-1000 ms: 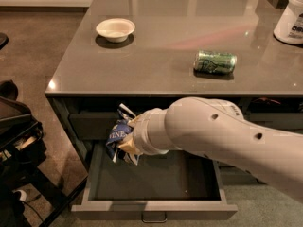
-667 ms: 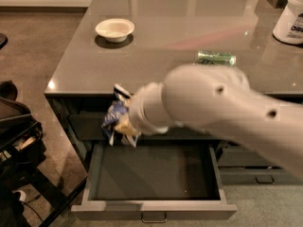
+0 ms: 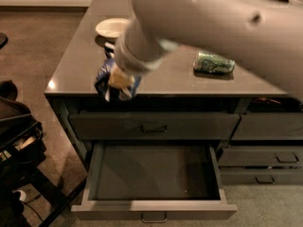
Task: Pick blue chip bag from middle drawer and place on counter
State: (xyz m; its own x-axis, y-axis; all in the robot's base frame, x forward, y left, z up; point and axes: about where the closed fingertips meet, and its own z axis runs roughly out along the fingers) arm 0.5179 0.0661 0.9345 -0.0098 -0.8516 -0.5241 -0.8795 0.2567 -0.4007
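Observation:
The blue chip bag [image 3: 106, 83] hangs crumpled in my gripper [image 3: 119, 78], which is shut on it at the counter's front edge, left of centre, a little way above the countertop. My big white arm fills the top of the view and hides part of the counter [image 3: 189, 82]. The middle drawer [image 3: 154, 174] stands pulled open below, its dark inside bare.
A green soda can [image 3: 214, 63] lies on its side on the counter to the right. A white bowl [image 3: 112, 28] sits at the back left. The top drawer [image 3: 154, 126] is shut. Narrower drawers [image 3: 265, 157] are at right. Dark gear [image 3: 16, 145] stands on the floor at left.
My arm has risen with the chip bag, from just above the open drawer up above the counter's front edge. The arm has moved out of the way, so the drawer shows more fully.

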